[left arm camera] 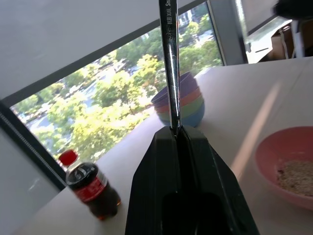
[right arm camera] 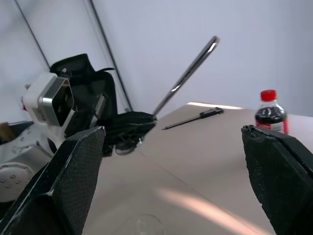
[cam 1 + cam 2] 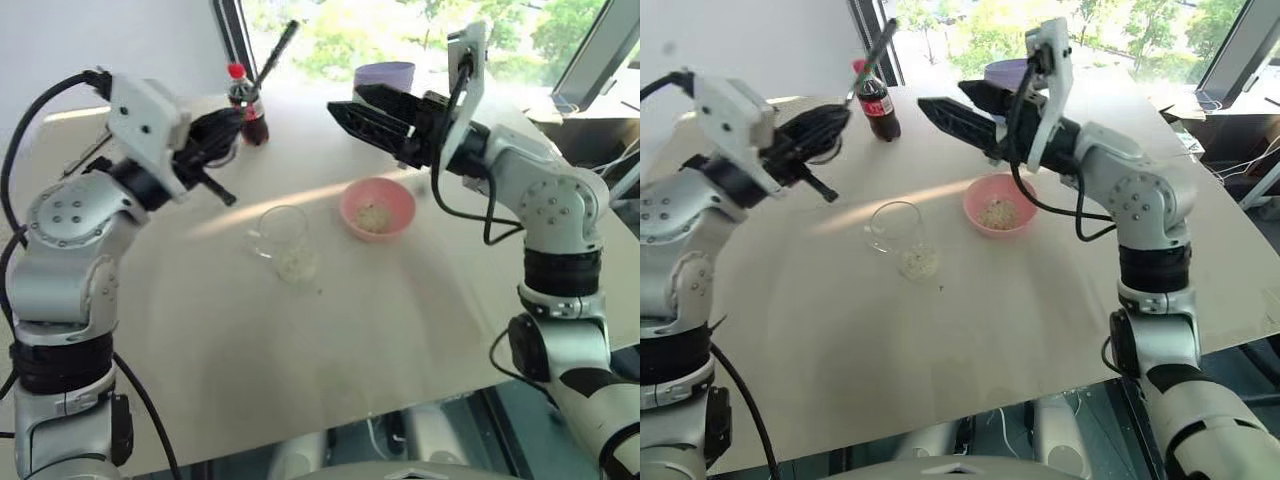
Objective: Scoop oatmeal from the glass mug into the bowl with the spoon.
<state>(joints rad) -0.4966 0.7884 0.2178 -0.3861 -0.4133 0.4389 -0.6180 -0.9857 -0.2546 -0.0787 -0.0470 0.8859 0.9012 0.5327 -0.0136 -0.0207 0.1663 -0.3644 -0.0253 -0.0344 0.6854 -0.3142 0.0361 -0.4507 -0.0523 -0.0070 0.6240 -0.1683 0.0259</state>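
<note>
nearest the robot, the bare front of the pale table [image 3: 300,390]. next, near the table's middle, the glass mug [image 3: 283,238], upright, handle toward the robot's left, with a thin layer of oatmeal [image 3: 297,264] at its base. just beside it on the robot's right, apart and not touching, the bowl [image 3: 377,208], pink and shallow, holding a small heap of the same oat flakes [image 3: 374,217]. above these, raised clear of the table: the left gripper [image 3: 222,128], fingers pressed together and pinching the handle of the spoon [image 3: 275,55], which slants up and away past the fingertips toward the window; which end of the spoon is gripped cannot be told. opposite it, the right gripper [image 3: 352,115], fingers spread wide and holding nothing, pointing toward the robot's left and hanging over the far side of the bowl; from the head it partly hides the stack of bowls behind. farther back, a cola bottle [image 3: 246,103] with a red cap, upright near the far edge, close behind the left gripper. at the far left edge, a dark slim tool [image 2: 195,118] lying flat. farthest, the stack of bowls [image 1: 183,100], purple on top, then pink, green and blue, by the window [image 1: 112,93].
</note>
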